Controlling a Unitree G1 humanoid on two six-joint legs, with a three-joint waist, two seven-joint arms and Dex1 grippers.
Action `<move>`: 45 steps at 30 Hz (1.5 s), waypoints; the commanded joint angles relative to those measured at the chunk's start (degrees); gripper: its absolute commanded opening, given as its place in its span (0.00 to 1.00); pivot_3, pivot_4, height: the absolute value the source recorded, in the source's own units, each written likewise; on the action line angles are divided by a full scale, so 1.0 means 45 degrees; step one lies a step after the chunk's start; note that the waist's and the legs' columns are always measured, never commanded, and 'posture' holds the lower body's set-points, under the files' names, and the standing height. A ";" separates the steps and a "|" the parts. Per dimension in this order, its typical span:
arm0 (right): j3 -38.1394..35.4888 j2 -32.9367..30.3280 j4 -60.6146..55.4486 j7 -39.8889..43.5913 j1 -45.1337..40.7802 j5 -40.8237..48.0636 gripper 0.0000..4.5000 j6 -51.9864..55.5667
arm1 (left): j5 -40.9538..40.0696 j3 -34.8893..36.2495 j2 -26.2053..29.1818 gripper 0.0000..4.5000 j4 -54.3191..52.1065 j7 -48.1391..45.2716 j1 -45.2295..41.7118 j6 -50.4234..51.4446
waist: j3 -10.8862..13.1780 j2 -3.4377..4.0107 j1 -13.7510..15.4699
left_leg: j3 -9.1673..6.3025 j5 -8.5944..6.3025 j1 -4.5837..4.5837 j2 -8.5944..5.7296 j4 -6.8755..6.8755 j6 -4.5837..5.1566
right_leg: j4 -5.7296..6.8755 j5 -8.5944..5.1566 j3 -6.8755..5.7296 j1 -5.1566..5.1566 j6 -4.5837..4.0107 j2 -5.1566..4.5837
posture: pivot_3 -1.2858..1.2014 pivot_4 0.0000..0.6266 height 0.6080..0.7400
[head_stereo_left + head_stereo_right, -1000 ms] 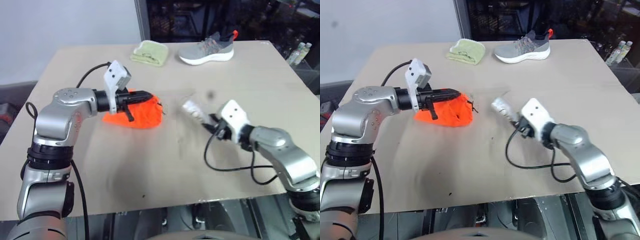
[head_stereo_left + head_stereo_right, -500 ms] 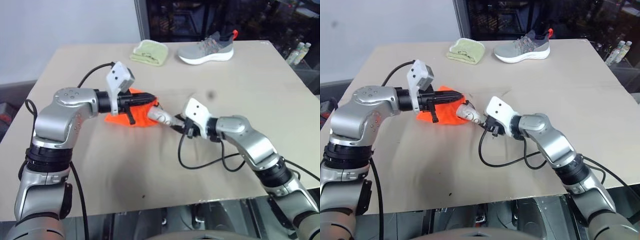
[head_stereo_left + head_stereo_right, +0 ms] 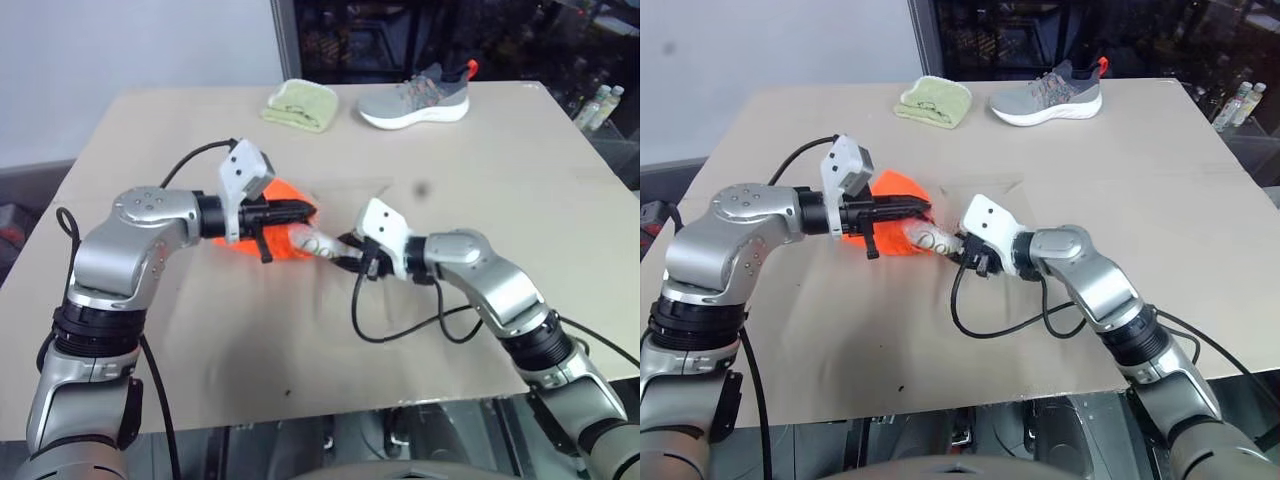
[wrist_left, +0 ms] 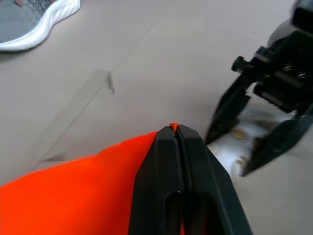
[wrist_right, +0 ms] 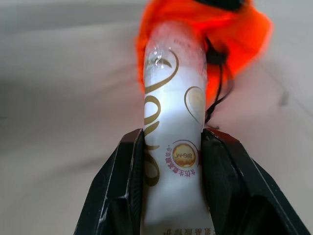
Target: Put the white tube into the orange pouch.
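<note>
Left gripper [image 3: 300,210], fingers pressed together, pinches the top edge of the bright orange fabric pouch [image 3: 283,192], lifting it off the tan tabletop [image 3: 300,330]. Right gripper [image 3: 958,250] clamps the small white plastic squeeze tube [image 3: 928,239]; tube's far end sits at the pouch mouth. Right wrist view adds tan looping print on the tube and a thin dark cord [image 5: 218,93] beside it. Far edge: pale green folded cloth [image 3: 299,104], then grey sneaker [image 3: 415,97], well apart from the work.
</note>
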 commanded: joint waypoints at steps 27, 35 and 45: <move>0.0082 -0.0729 -0.0114 0.0407 0.1169 0.0269 0.98 0.1146 | -0.0001 -0.0304 0.0255 0.00 -0.0772 -0.0456 0.0494 -0.0410 | 0.0000 -0.0002 -0.0012 | 0.0002 0.0001 0.0004 0.0006 -0.0004 -0.0003 | 0.0001 0.0000 0.0000 -0.0002 -0.0001 -0.0001 | 0.52 0.24 1.00; 0.0744 -0.0431 0.0680 0.0217 0.1716 -0.0270 0.87 0.0645 | -0.0054 -0.0270 0.0253 0.00 -0.0711 -0.0445 0.0444 -0.0307 | 0.0000 -0.0003 -0.0012 | 0.0000 0.0000 0.0004 0.0005 -0.0004 -0.0003 | 0.0001 -0.0003 0.0000 -0.0002 0.0001 -0.0001 | 0.52 0.24 1.00; -0.0186 -0.0050 0.0510 -0.0291 0.1630 -0.0156 0.01 0.0340 | -0.0086 -0.0238 0.0162 0.00 -0.0642 -0.0301 0.0469 -0.0243 | -0.0002 -0.0004 -0.0031 | 0.0000 0.0005 0.0017 0.0014 -0.0004 -0.0012 | 0.0003 -0.0005 0.0001 0.0002 0.0006 0.0007 | 0.52 0.24 1.00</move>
